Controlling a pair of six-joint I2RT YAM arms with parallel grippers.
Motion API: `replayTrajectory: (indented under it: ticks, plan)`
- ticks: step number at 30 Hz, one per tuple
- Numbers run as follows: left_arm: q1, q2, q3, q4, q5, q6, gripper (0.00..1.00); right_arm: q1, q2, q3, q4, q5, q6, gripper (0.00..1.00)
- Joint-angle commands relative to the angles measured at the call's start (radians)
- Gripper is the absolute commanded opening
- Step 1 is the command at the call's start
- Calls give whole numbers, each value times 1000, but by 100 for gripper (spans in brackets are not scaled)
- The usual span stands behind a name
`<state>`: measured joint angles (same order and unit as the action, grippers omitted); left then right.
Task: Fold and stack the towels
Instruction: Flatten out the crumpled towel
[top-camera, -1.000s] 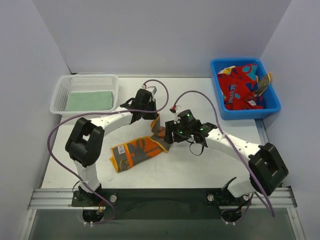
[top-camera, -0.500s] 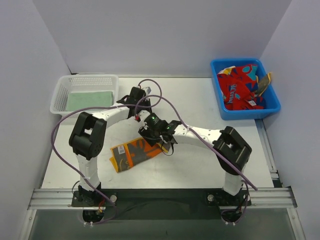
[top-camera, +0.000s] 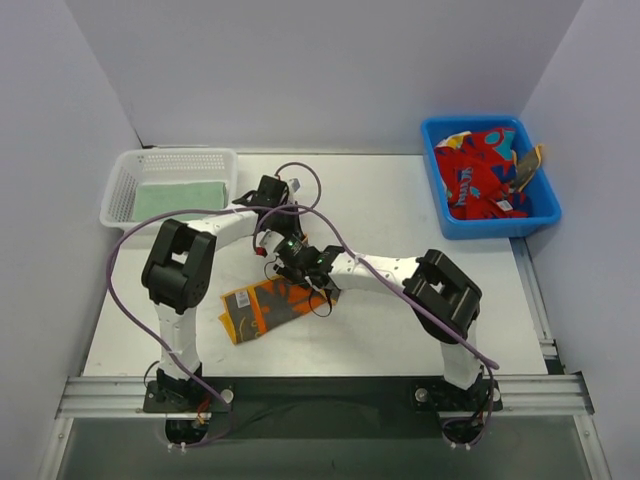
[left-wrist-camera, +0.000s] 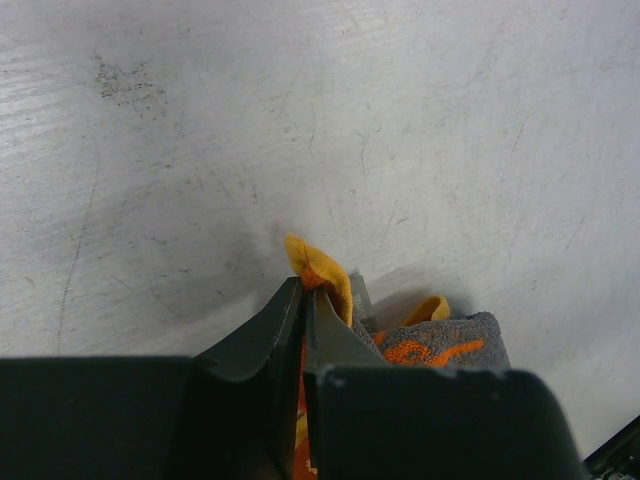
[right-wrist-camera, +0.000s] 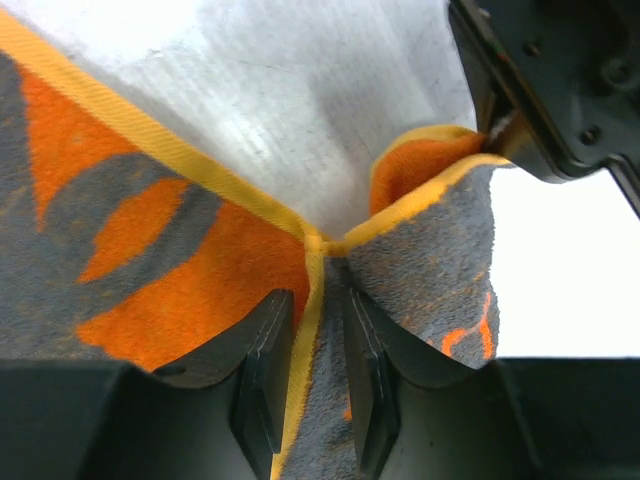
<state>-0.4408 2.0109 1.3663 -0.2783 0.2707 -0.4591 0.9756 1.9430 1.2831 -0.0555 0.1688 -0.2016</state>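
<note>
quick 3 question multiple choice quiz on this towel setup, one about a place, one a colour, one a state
1. The green towel lies:
A. in the white basket
B. flat on the bare table
C. draped over an arm

2. The bin holding the red towels is:
A. white
B. grey
C. blue

3. The left hand is:
A. wide open
B. shut on the orange towel
C. shut on nothing

Answers:
1. A, the top view shows it folded inside the mesh basket at the far left.
2. C, the bin's rim and walls are bright blue.
3. B, the left wrist view shows an orange corner pinched between nearly touching fingers.
</note>
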Motion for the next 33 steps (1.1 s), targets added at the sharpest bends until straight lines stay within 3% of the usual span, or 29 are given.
replayTrajectory:
  ticks: [1, 6, 20, 33]
  plan:
    - [-4, -8, 45, -1, 27, 19, 0, 38, -10, 25, 25, 69, -56, 28]
    - [-4, -11, 42, -2, 28, 16, 0, 52, -33, 22, 49, 225, -48, 34]
    - [-4, -14, 47, -13, 35, 17, 0, 64, 34, 48, 60, 95, -65, 27]
    - [-3, -9, 51, -19, 33, 20, 0, 60, 108, 67, 25, 110, -58, 26]
